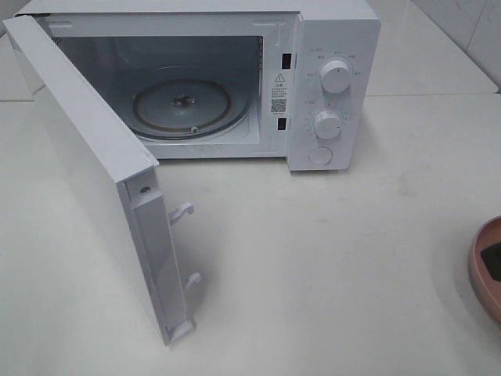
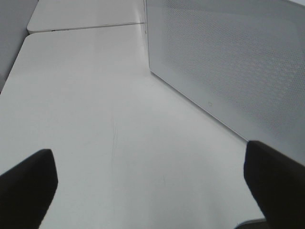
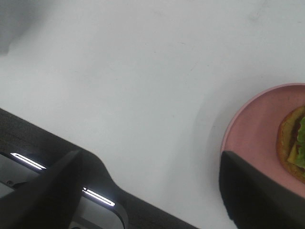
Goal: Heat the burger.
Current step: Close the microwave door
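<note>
The burger (image 3: pixel 294 143) lies on the pink plate (image 3: pixel 252 129) and is cut off at the frame edge in the right wrist view; only part of the bun rim, a strip of green lettuce and a trace of yellow cheese can be seen. The plate rests on the white table (image 3: pixel 143 71). In the exterior high view, only a segment of the plate (image 1: pixel 484 266) shows at the right edge, well apart from the microwave, with a dark fingertip of the right claw over it; the burger itself cannot be made out there.

The right claw (image 3: pixel 152 191) hangs above the table just beside the plate. Its jaws stand wide apart and hold nothing; one finger overlaps the plate rim in the view, and whether it touches cannot be determined.

The left claw (image 2: pixel 152 186) is spread wide and empty, with both dark fingertips (image 2: pixel 28 186) low over bare table beside the open microwave door (image 2: pixel 228 62), facing its perforated panel.

Of the arms, only a fingertip of the right claw appears in the exterior high view.

The microwave (image 1: pixel 329 86) stands at the rear of the table with its door (image 1: pixel 94 172) swung fully open to the left. The glass turntable (image 1: pixel 182 106) is bare. Two dials (image 1: pixel 335 76) and a round button occupy the control panel; their markings are too small to read.
</note>
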`<state>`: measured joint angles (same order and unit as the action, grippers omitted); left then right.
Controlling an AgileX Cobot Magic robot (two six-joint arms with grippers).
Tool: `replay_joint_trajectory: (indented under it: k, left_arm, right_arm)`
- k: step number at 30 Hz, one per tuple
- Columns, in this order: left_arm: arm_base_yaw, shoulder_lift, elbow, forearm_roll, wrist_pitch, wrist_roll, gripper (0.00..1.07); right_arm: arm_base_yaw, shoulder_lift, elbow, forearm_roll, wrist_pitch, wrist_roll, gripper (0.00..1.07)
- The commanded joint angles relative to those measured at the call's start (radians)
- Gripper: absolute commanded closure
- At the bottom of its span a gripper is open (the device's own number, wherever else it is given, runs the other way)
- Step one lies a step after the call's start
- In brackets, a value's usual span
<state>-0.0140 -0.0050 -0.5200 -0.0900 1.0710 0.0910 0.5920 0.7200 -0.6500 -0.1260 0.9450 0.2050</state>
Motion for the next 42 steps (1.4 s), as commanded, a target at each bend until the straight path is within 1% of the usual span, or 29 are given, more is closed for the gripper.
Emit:
replay_joint_trajectory:
  k: [1, 2, 6, 7, 9, 10, 12, 13, 15, 18, 20, 23, 24, 26, 28, 31, 34, 36, 38, 42]
  left_arm:
    - [0.004, -0.005, 0.002, -0.004, -0.002, -0.005, 0.06]
    - [0.004, -0.005, 0.002, -0.004, -0.002, -0.005, 0.06]
    - [0.004, -0.005, 0.002, -0.004, -0.002, -0.005, 0.06]
    - [0.004, -0.005, 0.002, -0.004, -0.002, -0.005, 0.06]
    - [0.004, -0.005, 0.002, -0.004, -0.002, -0.005, 0.06]
    - [0.004, -0.005, 0.002, -0.004, -0.002, -0.005, 0.06]
    - [0.004, -0.005, 0.002, -0.004, -0.002, -0.005, 0.06]
    - [0.004, -0.005, 0.002, -0.004, -0.002, -0.005, 0.06]
    - [0.004, -0.005, 0.002, -0.004, -0.002, -0.005, 0.06]
    - [0.004, -0.005, 0.002, -0.004, -0.002, -0.005, 0.06]
    - [0.004, -0.005, 0.002, -0.004, -0.002, -0.005, 0.06]
    - [0.004, -0.005, 0.002, -0.004, -0.002, -0.005, 0.06]
    - [0.004, -0.005, 0.002, -0.004, -0.002, -0.005, 0.06]
    - [0.004, -0.005, 0.002, -0.004, -0.002, -0.005, 0.06]
    - [0.004, -0.005, 0.002, -0.004, -0.002, -0.005, 0.06]
    - [0.004, -0.005, 0.002, -0.004, -0.002, -0.005, 0.06]
    - [0.004, -0.005, 0.002, -0.004, -0.002, -0.005, 0.06]
    - [0.004, -0.005, 0.002, -0.004, -0.002, -0.005, 0.06]
    - [0.004, -0.005, 0.002, -0.004, -0.002, -0.005, 0.06]
    - [0.004, -0.005, 0.002, -0.004, -0.002, -0.005, 0.06]
  right_arm:
    - [-0.004, -0.072, -0.007, 0.008, 0.059, -0.014, 0.31]
    - [-0.004, -0.072, -0.007, 0.008, 0.059, -0.014, 0.31]
    - [-0.009, -0.189, -0.007, 0.007, 0.105, -0.014, 0.31]
    - [-0.009, -0.189, -0.007, 0.007, 0.105, -0.014, 0.31]
    - [-0.051, -0.259, -0.003, 0.008, 0.115, -0.014, 0.31]
    - [-0.051, -0.259, -0.003, 0.008, 0.115, -0.014, 0.31]
    - [-0.139, -0.340, 0.018, 0.021, 0.123, -0.044, 0.31]
    - [-0.139, -0.340, 0.018, 0.021, 0.123, -0.044, 0.31]
    - [-0.196, -0.398, 0.030, 0.053, 0.123, -0.075, 0.31]
    - [-0.215, -0.418, 0.036, 0.065, 0.121, -0.088, 0.31]
    - [-0.290, -0.495, 0.076, 0.087, 0.114, -0.108, 0.31]
    - [-0.305, -0.512, 0.085, 0.087, 0.114, -0.110, 0.31]
    - [-0.338, -0.554, 0.102, 0.087, 0.111, -0.111, 0.31]
    - [-0.355, -0.574, 0.112, 0.087, 0.106, -0.111, 0.31]
    - [-0.406, -0.643, 0.146, 0.091, 0.062, -0.110, 0.31]
    - [-0.433, -0.691, 0.152, 0.102, 0.052, -0.121, 0.31]
    - [-0.443, -0.705, 0.152, 0.107, 0.052, -0.127, 0.31]
    - [-0.467, -0.748, 0.152, 0.114, 0.052, -0.137, 0.31]
    - [-0.485, -0.753, 0.152, 0.114, 0.052, -0.136, 0.31]
    - [-0.488, -0.753, 0.152, 0.115, 0.052, -0.133, 0.31]
